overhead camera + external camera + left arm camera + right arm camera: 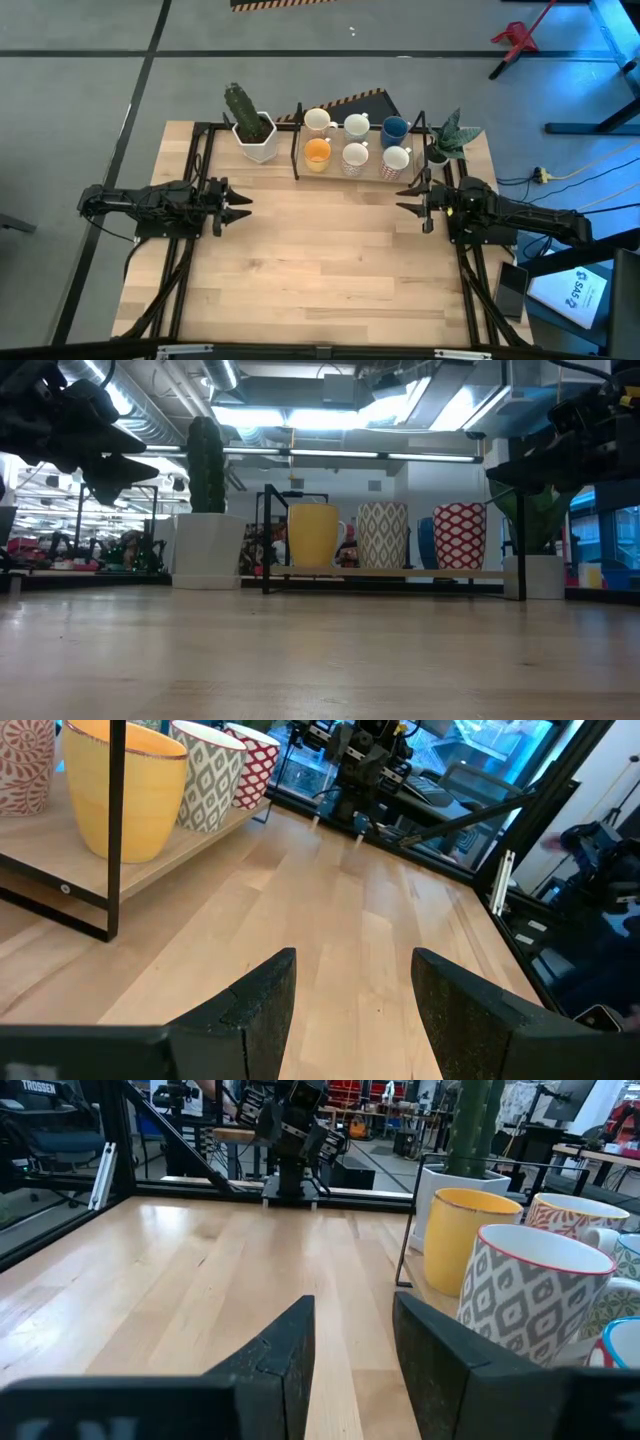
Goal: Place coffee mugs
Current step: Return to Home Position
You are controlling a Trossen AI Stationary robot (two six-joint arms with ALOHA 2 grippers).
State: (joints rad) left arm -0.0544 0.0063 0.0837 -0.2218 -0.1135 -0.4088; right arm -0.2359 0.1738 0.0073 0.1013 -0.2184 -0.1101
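We see the pale wooden table (320,270), bare across its middle. The left arm reaches in over its left side, the right arm over its right. The left gripper (240,205) hangs above the wood, fingers spread, grasping nothing. The right gripper (405,197) is likewise parted and empty. At the far edge, a low black-framed wooden shelf (390,573) carries six round coffee mugs in two rows. An orange mug (317,153) is front left, a dark blue mug (394,128) back right, and white mugs (356,126) fill the rest. A white hexagonal cactus pot (257,140) stands left of the shelf, a small spiky green plant (450,135) right.
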